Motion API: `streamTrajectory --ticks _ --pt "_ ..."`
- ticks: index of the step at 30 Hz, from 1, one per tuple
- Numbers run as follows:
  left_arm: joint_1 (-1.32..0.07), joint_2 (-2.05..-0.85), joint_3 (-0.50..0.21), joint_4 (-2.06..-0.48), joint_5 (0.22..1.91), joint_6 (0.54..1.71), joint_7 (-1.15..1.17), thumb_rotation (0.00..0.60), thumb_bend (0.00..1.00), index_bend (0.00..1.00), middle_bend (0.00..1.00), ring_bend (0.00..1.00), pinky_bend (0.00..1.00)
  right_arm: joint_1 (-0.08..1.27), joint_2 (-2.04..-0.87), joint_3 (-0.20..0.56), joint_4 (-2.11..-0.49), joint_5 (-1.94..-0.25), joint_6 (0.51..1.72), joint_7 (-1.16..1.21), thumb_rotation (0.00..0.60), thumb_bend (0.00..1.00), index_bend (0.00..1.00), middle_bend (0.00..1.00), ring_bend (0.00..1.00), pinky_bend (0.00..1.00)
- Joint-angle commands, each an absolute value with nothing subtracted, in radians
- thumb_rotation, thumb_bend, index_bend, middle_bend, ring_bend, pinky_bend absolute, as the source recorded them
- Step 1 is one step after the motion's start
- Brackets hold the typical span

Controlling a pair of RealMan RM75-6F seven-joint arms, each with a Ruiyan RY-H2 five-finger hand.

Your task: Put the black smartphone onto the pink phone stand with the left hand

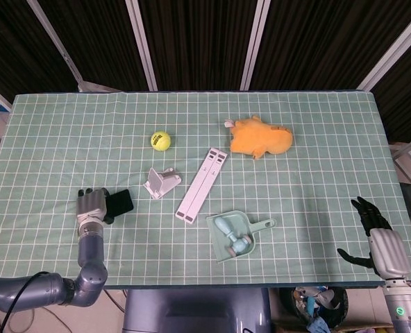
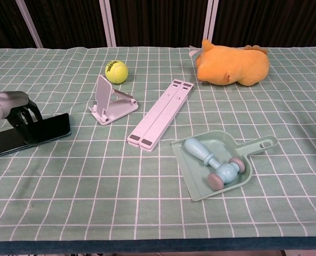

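Two hands are mine here. My left hand (image 2: 11, 109) lies over the black smartphone (image 2: 38, 133), its fingers curled down onto it, and the phone lies flat on the green checked cloth (image 2: 147, 213). The pink phone stand (image 2: 111, 100) stands just to the right of the phone, apart from it. My right hand (image 1: 375, 229) hangs beside the table edge, fingers spread, holding nothing.

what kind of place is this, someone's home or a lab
Most likely a robot test lab, not a home: a table under a green grid cloth, dark ribbed wall panels behind it, and unrelated props such as a tennis ball and an orange plush toy.
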State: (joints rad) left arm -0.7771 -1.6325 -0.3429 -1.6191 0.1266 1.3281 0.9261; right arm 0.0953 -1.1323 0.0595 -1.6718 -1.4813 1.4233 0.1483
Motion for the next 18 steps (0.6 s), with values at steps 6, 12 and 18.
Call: streamTrajectory --ticks 6,12,18 --pt "-0.760 -1.578 -0.372 -1.705 0.172 1.331 0.871 0.600 0.33 0.46 0.54 0.08 0.00 0.095 -1.132 0.061 -1.671 -1.479 1.424 0.149 0.600 0.23 0.00 0.00 0.00 0.19" --pt "-0.749 -1.546 -0.383 -1.758 0.210 1.336 0.828 0.600 0.33 0.47 0.55 0.09 0.00 0.096 -1.133 0.062 -1.676 -1.479 1.424 0.146 0.600 0.23 0.00 0.00 0.00 0.19" --pt "-0.723 -1.523 -0.399 -1.805 0.283 1.331 0.731 0.600 0.33 0.47 0.55 0.10 0.01 0.095 -1.134 0.062 -1.676 -1.478 1.425 0.145 0.600 0.23 0.00 0.00 0.00 0.19"
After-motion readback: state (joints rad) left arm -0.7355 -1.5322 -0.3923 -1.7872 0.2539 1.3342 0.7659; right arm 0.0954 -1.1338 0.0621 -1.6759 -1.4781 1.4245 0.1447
